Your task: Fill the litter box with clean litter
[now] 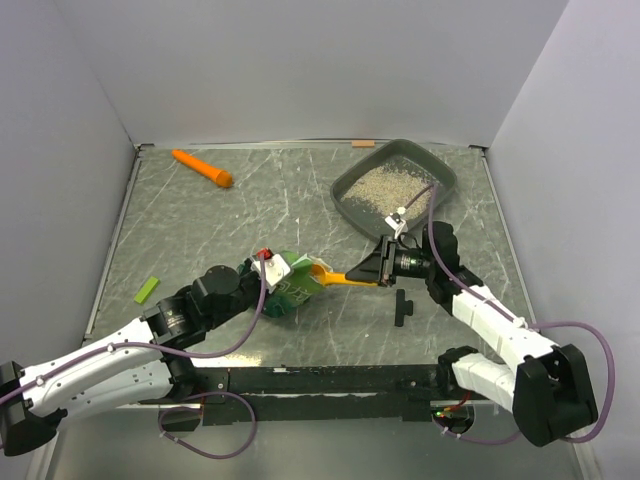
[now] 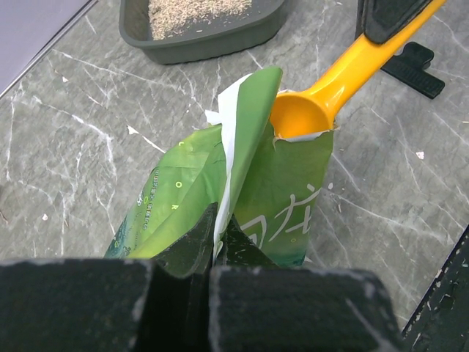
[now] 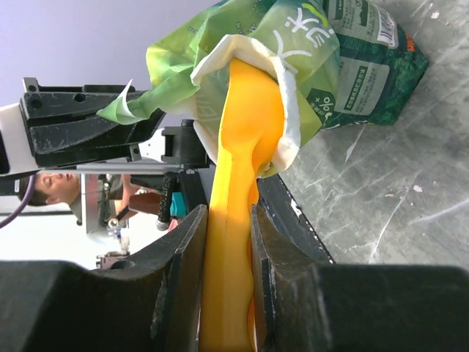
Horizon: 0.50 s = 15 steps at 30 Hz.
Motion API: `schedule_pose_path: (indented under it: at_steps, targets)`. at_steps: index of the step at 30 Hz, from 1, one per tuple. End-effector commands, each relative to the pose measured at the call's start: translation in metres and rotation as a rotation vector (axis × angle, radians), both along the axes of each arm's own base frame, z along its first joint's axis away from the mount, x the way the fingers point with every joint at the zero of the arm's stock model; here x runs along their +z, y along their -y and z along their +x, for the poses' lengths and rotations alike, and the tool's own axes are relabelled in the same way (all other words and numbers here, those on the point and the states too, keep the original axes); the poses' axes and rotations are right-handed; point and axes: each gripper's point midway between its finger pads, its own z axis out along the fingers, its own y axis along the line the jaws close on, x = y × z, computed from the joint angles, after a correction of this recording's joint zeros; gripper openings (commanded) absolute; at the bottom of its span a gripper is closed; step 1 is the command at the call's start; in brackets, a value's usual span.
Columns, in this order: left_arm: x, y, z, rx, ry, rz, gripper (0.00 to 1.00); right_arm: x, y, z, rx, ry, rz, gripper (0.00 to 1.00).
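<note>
My left claw [image 2: 218, 229] is pinched tight on the torn lip of the green litter bag [image 2: 183, 183], holding its mouth up. My right claw [image 3: 229, 220] grips the handle of the orange scoop [image 3: 249, 125], whose bowl sits just inside that mouth. Beyond the right claw lies the litter box [image 1: 347, 200], partly covered with clean litter [image 1: 390, 182]. I judge more scoops are needed.

Large white brush-stroke characters [image 2: 289, 213] are printed on the green bag [image 2: 183, 191]; they are cut off by folds and the torn mouth, so no word can be read; a barcode [image 3: 384, 28] is carried on a pale panel on the bag's dark side; fine white print [image 3: 363, 81] is set beneath it, too small to be read.
</note>
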Motion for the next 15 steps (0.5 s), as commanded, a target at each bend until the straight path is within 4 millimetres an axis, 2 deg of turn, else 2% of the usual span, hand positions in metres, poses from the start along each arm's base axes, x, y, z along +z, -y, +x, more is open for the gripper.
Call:
schedule_pose_path:
  at_steps: [1,15]
  targets:
    - [-0.012,0.007,-0.012,-0.060,-0.030,0.012,0.01,0.006,0.010,-0.004,-0.016,0.005,0.021,0.00]
    - [-0.011,0.007,-0.012,-0.055,-0.018,0.012,0.01,0.000,0.028,-0.012,-0.121,-0.064,0.054,0.00]
